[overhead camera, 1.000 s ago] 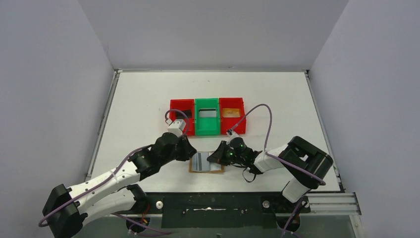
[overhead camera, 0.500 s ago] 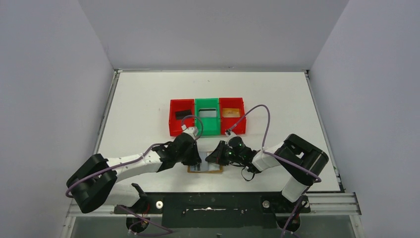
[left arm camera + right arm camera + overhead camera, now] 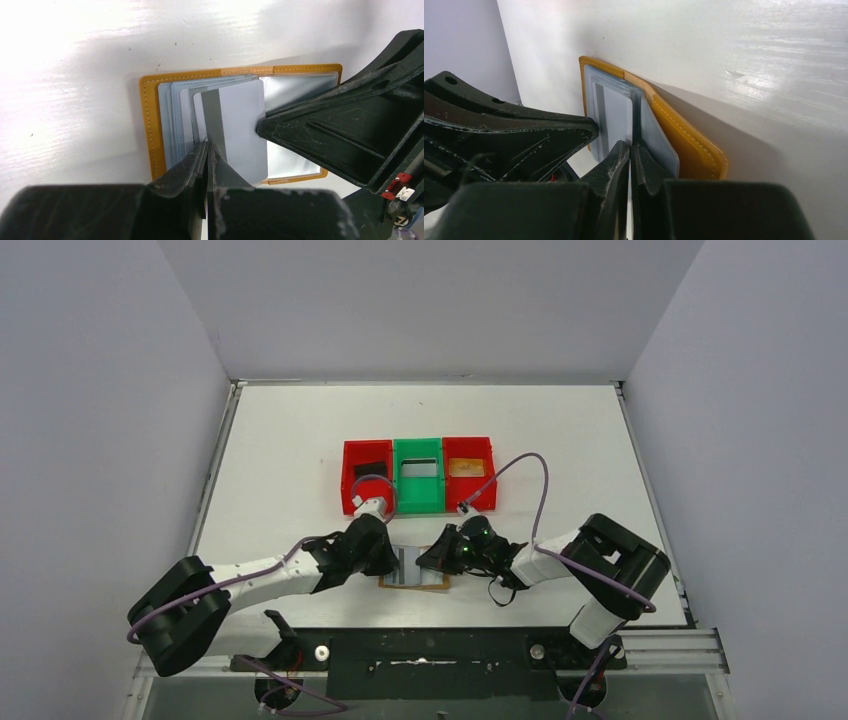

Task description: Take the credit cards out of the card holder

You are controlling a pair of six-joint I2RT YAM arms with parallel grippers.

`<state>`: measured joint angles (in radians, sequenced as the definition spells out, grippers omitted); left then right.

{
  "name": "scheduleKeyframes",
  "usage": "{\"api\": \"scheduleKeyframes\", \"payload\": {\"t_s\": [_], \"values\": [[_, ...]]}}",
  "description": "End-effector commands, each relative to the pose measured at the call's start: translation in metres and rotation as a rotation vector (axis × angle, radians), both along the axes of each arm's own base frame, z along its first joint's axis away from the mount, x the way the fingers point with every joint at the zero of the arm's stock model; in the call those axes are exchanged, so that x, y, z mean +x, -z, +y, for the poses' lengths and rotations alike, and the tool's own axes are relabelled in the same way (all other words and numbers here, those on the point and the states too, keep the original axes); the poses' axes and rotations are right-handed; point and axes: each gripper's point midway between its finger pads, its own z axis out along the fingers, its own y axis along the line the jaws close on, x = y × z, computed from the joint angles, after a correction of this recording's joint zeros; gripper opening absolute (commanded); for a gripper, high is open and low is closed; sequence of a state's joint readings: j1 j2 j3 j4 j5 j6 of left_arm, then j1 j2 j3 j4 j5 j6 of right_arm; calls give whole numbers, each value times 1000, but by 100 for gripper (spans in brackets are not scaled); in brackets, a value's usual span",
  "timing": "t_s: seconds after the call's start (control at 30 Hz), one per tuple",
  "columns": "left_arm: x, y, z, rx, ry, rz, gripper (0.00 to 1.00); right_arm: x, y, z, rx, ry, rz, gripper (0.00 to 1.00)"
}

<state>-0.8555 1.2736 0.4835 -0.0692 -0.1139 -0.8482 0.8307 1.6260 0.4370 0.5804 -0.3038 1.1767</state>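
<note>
on the white table (image 3: 300, 440), in front of the row of red and green bins (image 3: 418, 502), both arms crouch low over the card holder (image 3: 150, 125), which lies open and flat near the front edge. the right gripper (image 3: 630, 145) is pinched closed on a pale inner panel, i'd say to anchor the holder. the left gripper (image 3: 207, 146) is clamped tight on a side edge of a grey striped card (image 3: 245, 125), seemingly ready to draw it out.

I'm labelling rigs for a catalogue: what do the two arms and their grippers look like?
The left arm and right arm have white links and bulky black joints; a purple cable runs to each wrist. The left gripper and right gripper are black, with two scuffed tapering fingers.
</note>
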Motion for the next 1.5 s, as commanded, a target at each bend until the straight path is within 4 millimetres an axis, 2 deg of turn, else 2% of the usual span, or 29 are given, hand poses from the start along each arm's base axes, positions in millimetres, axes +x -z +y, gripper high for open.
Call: {"api": "scheduleKeyframes", "payload": {"t_s": [0.0, 0.1, 0.17, 0.4, 0.6, 0.8, 1.03, 1.1, 1.33, 1.47], "values": [[-16, 30, 34, 147, -23, 66, 0, 5, 2, -14, -31, 61, 4, 2], [-17, 32, 24, 106, 16, 65, 0, 8, 4, -16, -76, 56, -7, 5], [-16, 34, 20, 108, 24, 74, 0, 9, 7, -17, -109, 50, 5, 3], [-18, 45, 40, 212, -45, 120, 0, 10, -4, -19, -66, 65, -4, 1], [-17, 46, 39, 214, -47, 123, 0, 8, -7, -20, -33, 60, 15, 0], [-11, 41, 33, 215, -38, 115, 0, 6, 5, -39, -93, 104, 31, 0], [-16, 47, 30, 218, -11, 138, 0, 3, 3, -38, -53, 78, 27, 2], [-16, 46, 25, 197, 1, 138, 0, 4, 1, -35, -30, 73, 19, 5], [-17, 42, 17, 174, 29, 135, 0, 7, -5, -17, 40, 71, 20, 25], [-18, 41, 18, 168, 29, 132, 0, 6, -1, -14, 35, 92, 15, 30]]}}
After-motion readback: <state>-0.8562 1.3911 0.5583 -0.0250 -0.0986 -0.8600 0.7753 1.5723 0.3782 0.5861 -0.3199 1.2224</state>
